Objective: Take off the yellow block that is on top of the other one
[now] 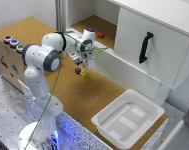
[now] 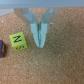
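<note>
The yellow block [image 1: 83, 75] lies on the cork tabletop, touching or right beside the dark brownish cube [image 1: 77, 71], not on top of it. My gripper [image 1: 83, 66] hangs just above them. In the wrist view the yellow block [image 2: 18, 40] shows a letter N on its face and sits beside my gripper [image 2: 39, 44], whose fingers [image 2: 35, 31] are pressed together with nothing between them. The dark cube [image 2: 1, 48] only shows as a sliver at the picture's edge.
A red cube [image 1: 100, 35] sits in the open recess behind the arm. A white cabinet with a black handle [image 1: 145, 47] stands at the exterior view's right. A white tub [image 1: 128, 119] sits at the front right. A box with coloured buttons [image 1: 9, 42] is at the left.
</note>
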